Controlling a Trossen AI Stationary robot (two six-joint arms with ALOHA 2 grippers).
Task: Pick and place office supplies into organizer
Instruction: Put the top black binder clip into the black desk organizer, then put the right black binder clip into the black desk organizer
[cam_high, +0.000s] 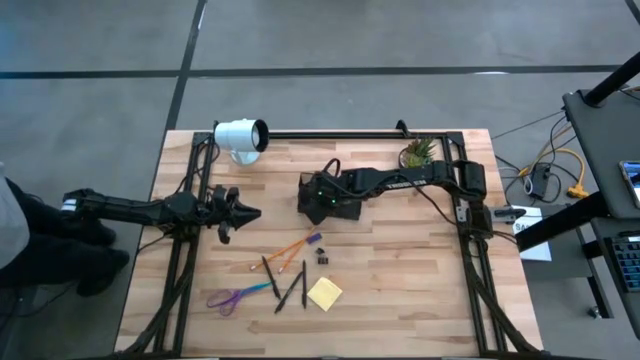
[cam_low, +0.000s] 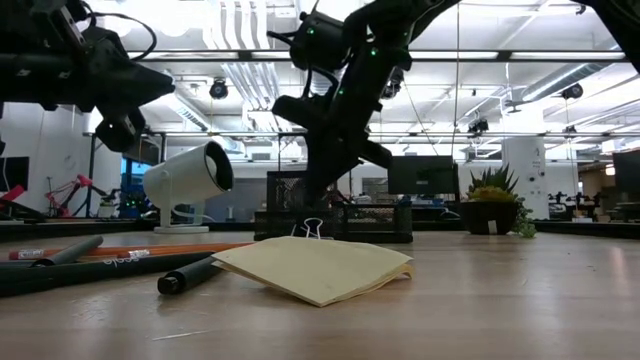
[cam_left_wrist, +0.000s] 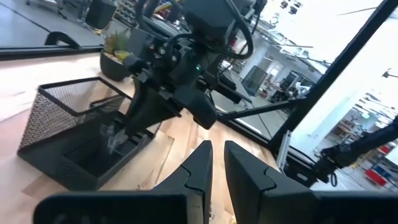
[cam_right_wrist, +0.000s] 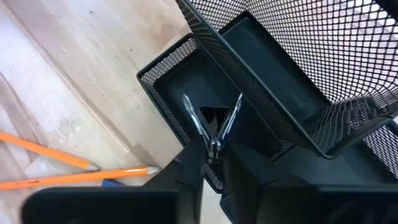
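organizer (cam_high: 338, 205): in the high view, largely covered by the right gripper (cam_high: 322, 200); compartments could not be told apart.
binder clip (cam_right_wrist: 212, 127): black body between the 2 spread wire handles, just beyond the right gripper's fingertips.
scissors (cam_high: 238, 295): blades too small to make out.
left arm (cam_high: 120, 210): base hidden past the table's edge.

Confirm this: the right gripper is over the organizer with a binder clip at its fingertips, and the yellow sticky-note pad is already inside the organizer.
Not quite. The sticky-note pad lies on the table, well apart from the organizer, as the high view shows. The rest holds: the right gripper is over the organizer with the binder clip at its fingertips.
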